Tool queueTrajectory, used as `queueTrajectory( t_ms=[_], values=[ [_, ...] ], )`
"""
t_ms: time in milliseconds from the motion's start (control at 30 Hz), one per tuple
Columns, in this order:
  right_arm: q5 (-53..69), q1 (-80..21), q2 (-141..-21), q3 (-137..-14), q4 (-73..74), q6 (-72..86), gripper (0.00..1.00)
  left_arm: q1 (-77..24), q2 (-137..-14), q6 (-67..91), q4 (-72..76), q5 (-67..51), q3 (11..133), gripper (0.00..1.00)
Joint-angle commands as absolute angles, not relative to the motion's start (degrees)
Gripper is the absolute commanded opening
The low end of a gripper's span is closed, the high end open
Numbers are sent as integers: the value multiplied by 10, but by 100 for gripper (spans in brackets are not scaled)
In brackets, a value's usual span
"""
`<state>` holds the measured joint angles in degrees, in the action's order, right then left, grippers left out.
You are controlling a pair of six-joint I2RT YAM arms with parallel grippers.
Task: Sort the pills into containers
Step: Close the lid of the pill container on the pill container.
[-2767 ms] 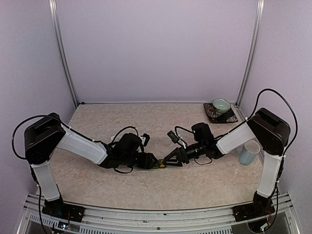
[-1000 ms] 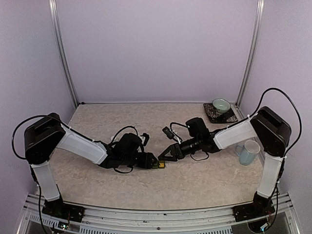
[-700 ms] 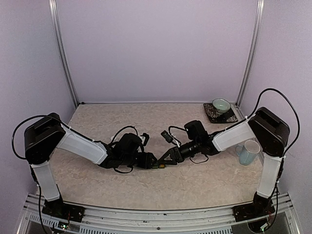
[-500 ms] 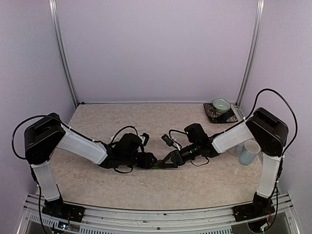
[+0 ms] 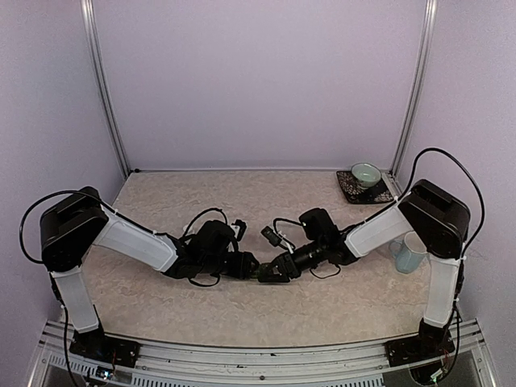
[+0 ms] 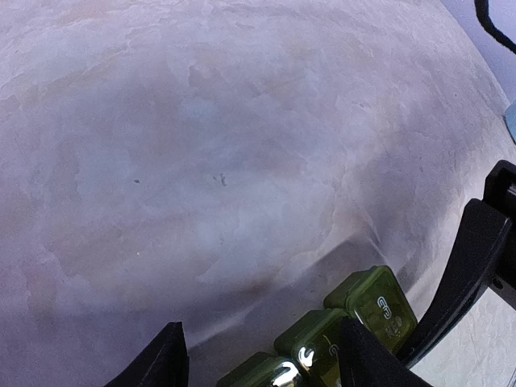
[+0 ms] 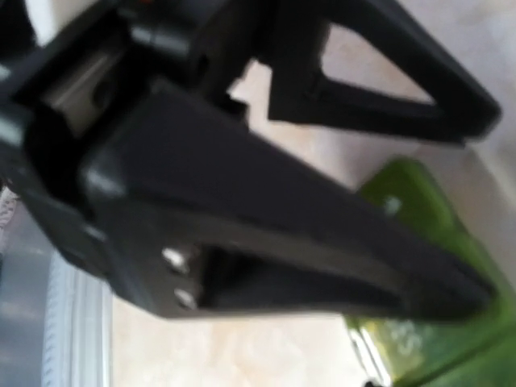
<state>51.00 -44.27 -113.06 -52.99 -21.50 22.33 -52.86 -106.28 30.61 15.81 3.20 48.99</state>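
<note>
One bit of writing is actually readable: a white "3" (image 6: pixel 385 310) on the end lid of the containers (image 6: pixel 314 347), the dark green strip of joined, lidded pill boxes. The lid next to it has a white mark too, but glare and a black fingertip hide too much of it to read. In the right wrist view there's a pale smudge on the green lid, way too blurry to make out.

The strip is around the front middle of the counter (image 6: pixel 201 161), right where the two arms meet. The left jaws are spread partway with the strip running slantwise between the tips. I can't tell if they're really pinching it or just straddling it. The right jaws stand apart as well, one finger (image 6: pixel 472 274) just beside the "3" end and bare counter showing in the gap, but the tips have just closed on that end.

Room-wise, there's lots of open marbled counter behind the strip up to the back wall, and a narrower band between it and the metal rail (image 5: pixel 258 351) at the near edge. The pale blue mug (image 5: pixel 411 251) stands by the right arm, and the green bowl (image 5: pixel 365 172) on its dark saucer (image 5: pixel 379 193) sits in the back right corner. Both are well apart from the strip.
</note>
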Motion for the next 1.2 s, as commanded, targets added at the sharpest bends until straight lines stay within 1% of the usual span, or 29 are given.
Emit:
queueTrajectory(
  t_ms=[0,233,400,467,800,1033,1167],
  values=[
    [491,-448,-1144,-525,-169,221,54,-528,-1061,303,119,48,491,62],
    [521,-448,-1123,-549,-193,250,55,-515,-1029,297,116,45,501,65],
    [539,-448,-1107,-567,-202,279,55,-502,-979,294,120,51,495,74],
    [541,-448,-1108,-579,-202,288,55,-497,-959,295,118,58,489,77],
    [533,-452,-1165,-633,-205,346,54,-492,-903,316,120,79,431,76],
    [531,-453,-1230,-655,-183,317,54,-487,-873,325,128,85,394,76],
    [493,-457,-1250,-656,-145,287,53,-481,-855,326,126,86,378,75]
  ],
)
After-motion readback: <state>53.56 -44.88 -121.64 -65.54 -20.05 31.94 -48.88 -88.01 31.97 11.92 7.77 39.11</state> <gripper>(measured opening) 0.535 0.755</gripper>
